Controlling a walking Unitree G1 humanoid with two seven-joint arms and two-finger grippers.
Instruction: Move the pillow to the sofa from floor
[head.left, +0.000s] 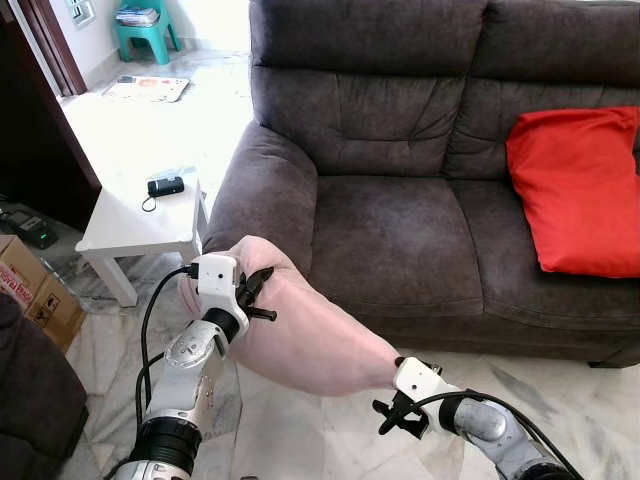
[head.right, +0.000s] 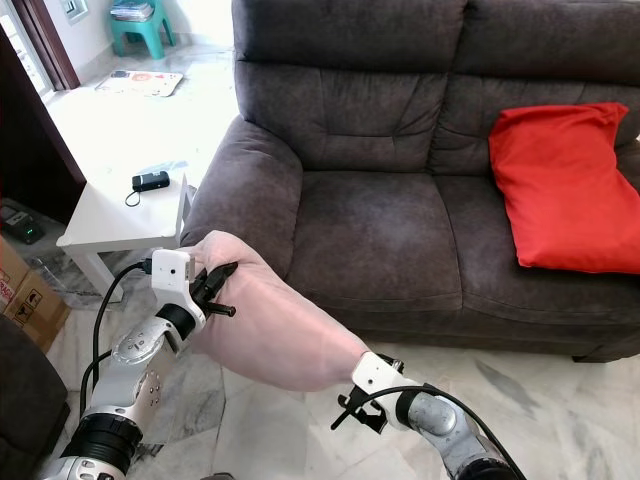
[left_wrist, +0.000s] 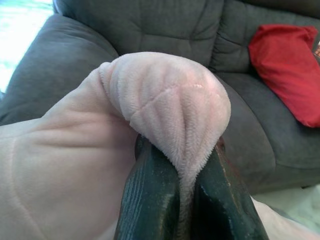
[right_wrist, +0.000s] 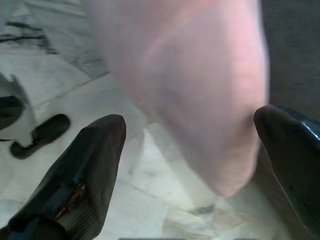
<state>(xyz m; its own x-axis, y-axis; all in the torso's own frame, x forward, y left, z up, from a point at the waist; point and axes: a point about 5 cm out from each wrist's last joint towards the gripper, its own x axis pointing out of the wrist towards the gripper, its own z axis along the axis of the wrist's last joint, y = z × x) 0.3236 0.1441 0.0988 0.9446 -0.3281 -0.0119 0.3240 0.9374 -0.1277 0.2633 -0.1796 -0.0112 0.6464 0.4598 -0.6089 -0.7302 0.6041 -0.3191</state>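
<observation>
Left claw (head.left: 258, 292) clamped on corner of soft pale-pink plush pillow (head.left: 300, 330); right claw (right_wrist: 190, 150) spread apart. Advice: carry toward 1 o'clock, clear seat edge of dark grey fabric sofa (head.left: 400, 240), then release.

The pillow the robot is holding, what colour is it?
Pale pink. The pillow shows best in the left wrist view, pinched by the left gripper.
</observation>
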